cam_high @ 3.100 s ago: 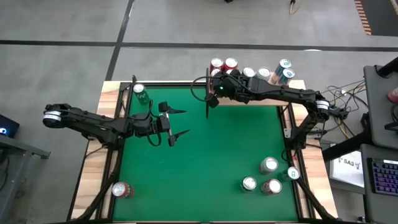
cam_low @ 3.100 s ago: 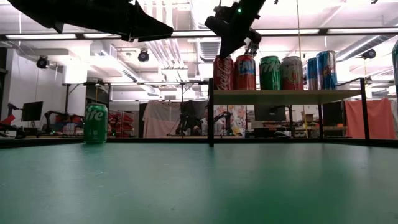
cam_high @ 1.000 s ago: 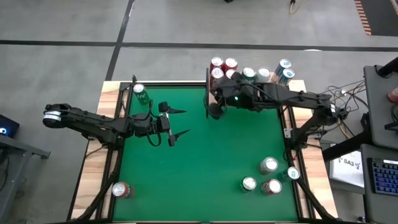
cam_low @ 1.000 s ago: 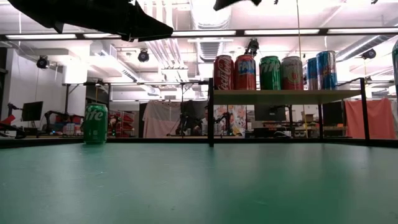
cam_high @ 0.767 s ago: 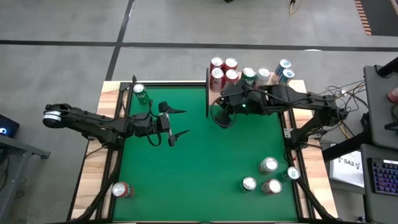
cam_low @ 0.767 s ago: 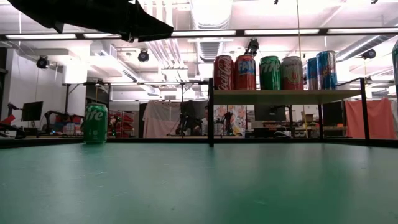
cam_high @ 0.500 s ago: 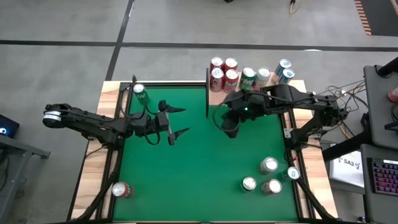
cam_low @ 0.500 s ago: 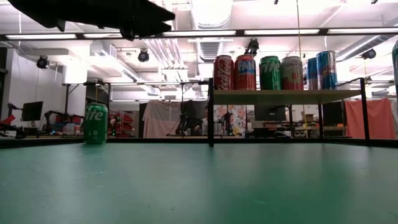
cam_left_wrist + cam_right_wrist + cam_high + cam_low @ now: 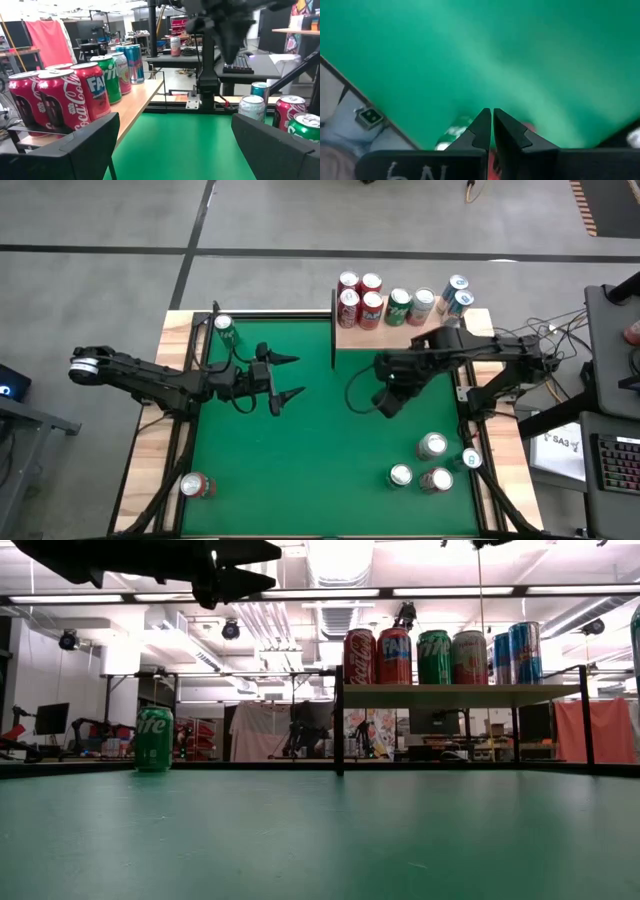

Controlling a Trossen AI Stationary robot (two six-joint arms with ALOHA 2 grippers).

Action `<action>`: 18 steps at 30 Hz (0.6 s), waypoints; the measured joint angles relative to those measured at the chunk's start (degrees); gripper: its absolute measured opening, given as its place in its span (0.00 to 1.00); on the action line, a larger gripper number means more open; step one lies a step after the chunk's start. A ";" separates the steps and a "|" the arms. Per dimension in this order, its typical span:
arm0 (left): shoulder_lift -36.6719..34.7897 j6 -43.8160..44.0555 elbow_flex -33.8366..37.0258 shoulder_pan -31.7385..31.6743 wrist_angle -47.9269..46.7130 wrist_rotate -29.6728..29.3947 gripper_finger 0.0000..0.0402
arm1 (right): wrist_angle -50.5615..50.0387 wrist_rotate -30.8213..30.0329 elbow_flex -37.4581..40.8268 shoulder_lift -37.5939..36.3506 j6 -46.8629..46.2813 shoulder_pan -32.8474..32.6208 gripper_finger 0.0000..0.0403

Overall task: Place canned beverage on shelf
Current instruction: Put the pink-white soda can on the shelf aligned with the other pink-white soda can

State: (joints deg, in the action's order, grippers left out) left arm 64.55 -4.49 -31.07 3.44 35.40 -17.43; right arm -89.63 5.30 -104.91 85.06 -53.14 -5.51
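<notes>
On the light-wood shelf (image 9: 400, 332) stand glossy cylindrical cans (image 9: 371, 302) (left gripper (image 9: 290, 377) splayed, right gripper (image 9: 388, 405) pinched together).

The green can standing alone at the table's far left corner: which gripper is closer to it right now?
Left. The left gripper hangs open just right of the green can, slightly nearer the front. The right gripper, shut, is across the table, beyond mid-felt.

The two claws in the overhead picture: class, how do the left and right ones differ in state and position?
The left claw stands wide open; the right claw is shut. The left claw hangs over the table's left half, near the green can; the right claw is right of centre, between the shelf and the can cluster. Both hold nothing.
</notes>
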 joint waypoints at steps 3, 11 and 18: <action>-0.02 1.16 0.00 0.00 0.58 -0.02 0.92 | -0.22 0.69 1.57 -0.91 -3.87 -2.72 0.03; -0.07 4.29 0.00 0.02 2.67 -0.02 0.92 | -0.35 -2.24 8.83 -3.87 -16.77 -12.44 0.03; -0.07 5.91 0.00 0.02 2.97 0.00 0.92 | -0.36 -2.25 17.46 -7.74 -29.07 -20.26 0.03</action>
State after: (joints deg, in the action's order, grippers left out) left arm 64.49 1.41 -31.07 3.46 38.37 -17.43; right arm -89.99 3.05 -87.45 77.32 -82.21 -25.78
